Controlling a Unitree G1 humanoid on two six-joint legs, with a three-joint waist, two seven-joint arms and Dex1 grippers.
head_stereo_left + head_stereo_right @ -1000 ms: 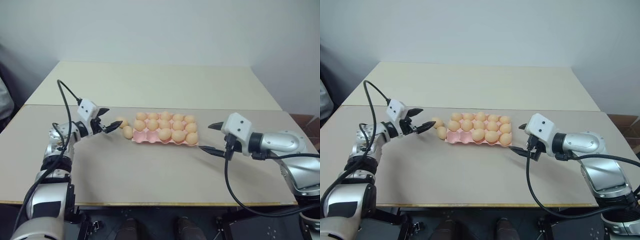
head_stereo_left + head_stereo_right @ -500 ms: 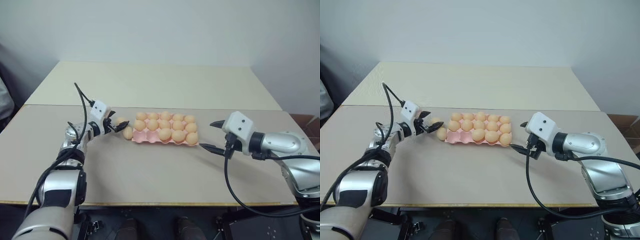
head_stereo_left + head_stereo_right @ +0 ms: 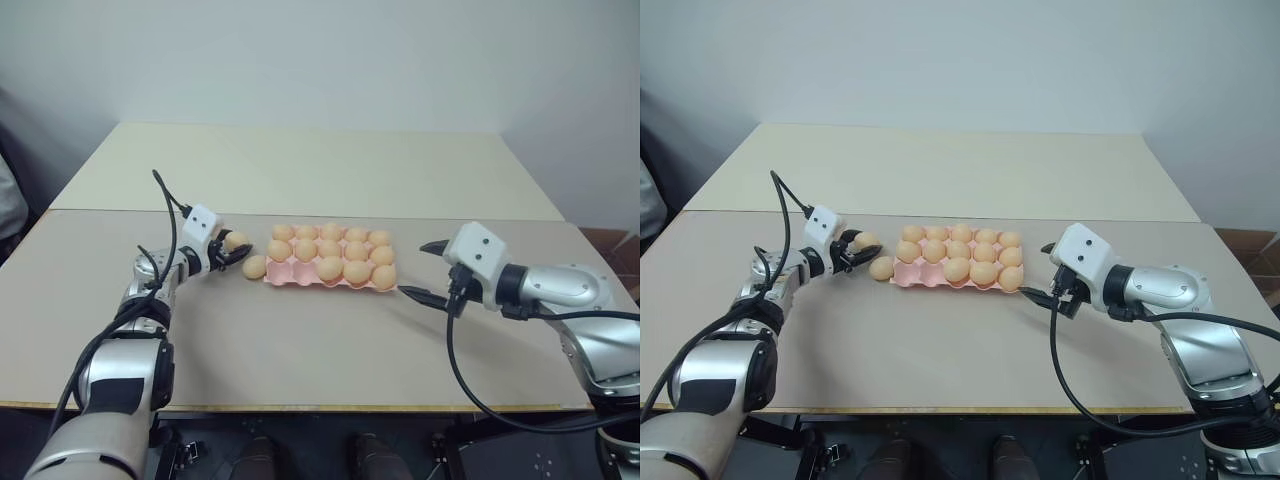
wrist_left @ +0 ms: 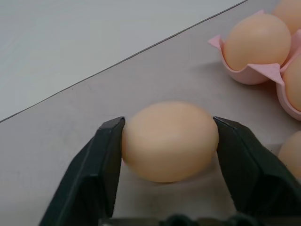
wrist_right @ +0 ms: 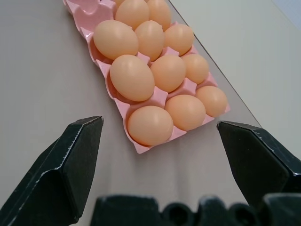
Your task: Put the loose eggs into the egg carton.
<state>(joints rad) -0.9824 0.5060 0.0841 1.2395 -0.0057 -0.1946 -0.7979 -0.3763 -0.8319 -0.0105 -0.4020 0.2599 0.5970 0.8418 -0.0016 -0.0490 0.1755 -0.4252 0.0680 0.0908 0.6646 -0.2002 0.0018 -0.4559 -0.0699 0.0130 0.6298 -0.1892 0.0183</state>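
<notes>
Pale tabletop (image 3: pixel 300 340) against a plain wall; left tool (image 4: pixel 169 141) clenches a loose egg (image 4: pixel 169 140) beside the egg carton (image 3: pixel 300 278); right tool (image 5: pixel 164 165) gapes, empty.

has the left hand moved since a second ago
Yes. The left hand has come in toward the egg carton and now pinches a loose egg on the table beside it.

light: even, soft, bright | shadows: faint | glare: none | wrist views: sharp
</notes>
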